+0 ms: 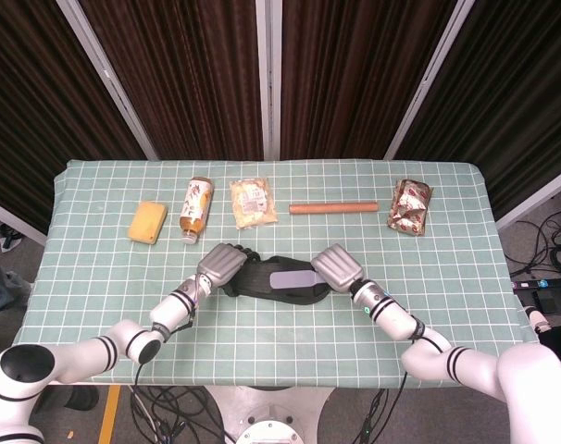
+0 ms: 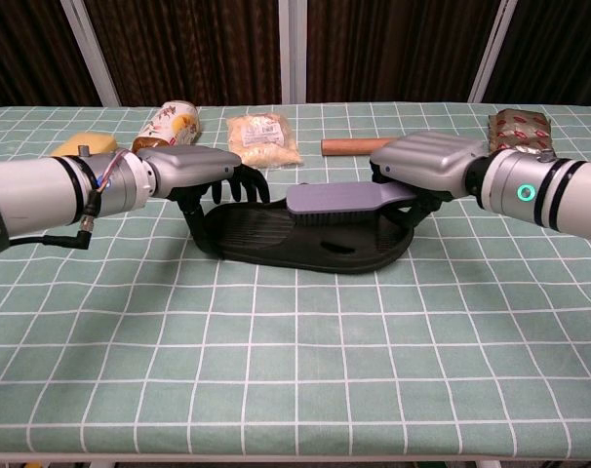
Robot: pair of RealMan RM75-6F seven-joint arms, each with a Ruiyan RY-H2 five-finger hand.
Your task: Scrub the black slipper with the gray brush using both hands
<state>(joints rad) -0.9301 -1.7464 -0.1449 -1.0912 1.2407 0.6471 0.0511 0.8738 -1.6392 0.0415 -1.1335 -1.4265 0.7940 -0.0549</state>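
The black slipper (image 1: 262,289) (image 2: 266,237) lies flat at the table's middle, its toe pointing right. My left hand (image 1: 222,263) (image 2: 193,166) grips its heel end, fingers curled over the rim. My right hand (image 1: 334,266) (image 2: 430,164) holds the gray brush (image 1: 292,278) (image 2: 342,201) by its handle. The brush lies bristles down across the slipper's strap and hides most of it.
Along the far side of the green checked tablecloth (image 1: 95,268) lie a yellow sponge (image 1: 147,222), a bottle on its side (image 1: 196,209), a snack bag (image 1: 253,202), a brown stick (image 1: 333,208) and a foil packet (image 1: 409,205).
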